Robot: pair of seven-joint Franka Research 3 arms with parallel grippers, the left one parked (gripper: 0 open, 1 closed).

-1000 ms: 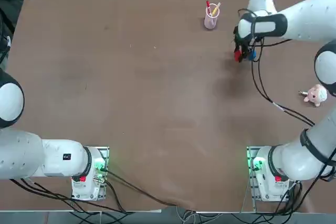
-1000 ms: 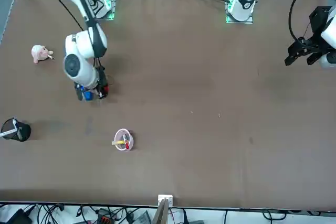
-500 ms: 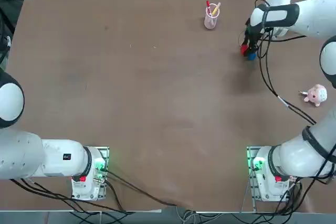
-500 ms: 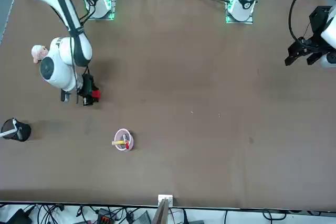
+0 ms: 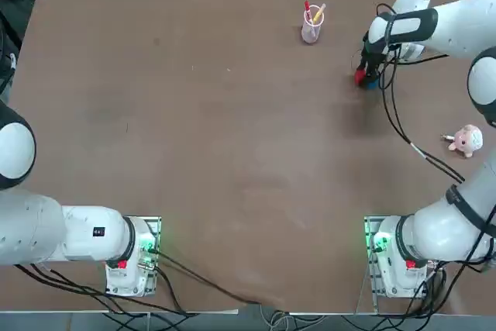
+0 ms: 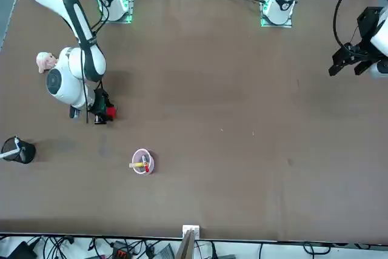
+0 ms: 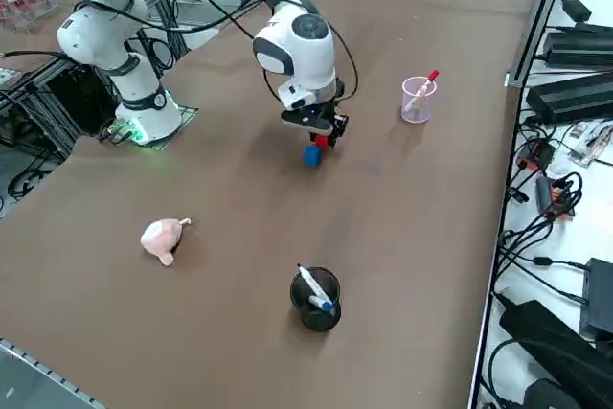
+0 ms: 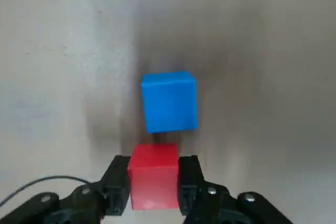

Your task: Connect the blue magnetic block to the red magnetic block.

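Note:
My right gripper [image 8: 153,174] is shut on the red magnetic block [image 8: 153,176], a tiny red cube pinched between both fingers [image 8: 119,178]. The blue magnetic block [image 8: 169,102] lies on the brown table just beyond the red one, with only a thin gap or bare contact between them; I cannot tell which. In the top view the gripper [image 5: 366,75] is at the far right of the table, with the red block [image 5: 360,77] beside the blue block [image 5: 373,81]. In the right side view the red block [image 7: 323,139] is held just beside the blue block [image 7: 312,155].
A clear pink cup with pens [image 5: 311,27] stands at the far edge, left of the gripper. A pink plush toy [image 5: 466,140] lies near the right edge. A black cup with a pen [image 7: 314,299] stands further out. The arm's cable [image 5: 395,125] trails over the table.
Over the last second the arm's wrist swung right and back, and the gripper carried the red block closer to the blue block. In the last half second it has hardly moved.

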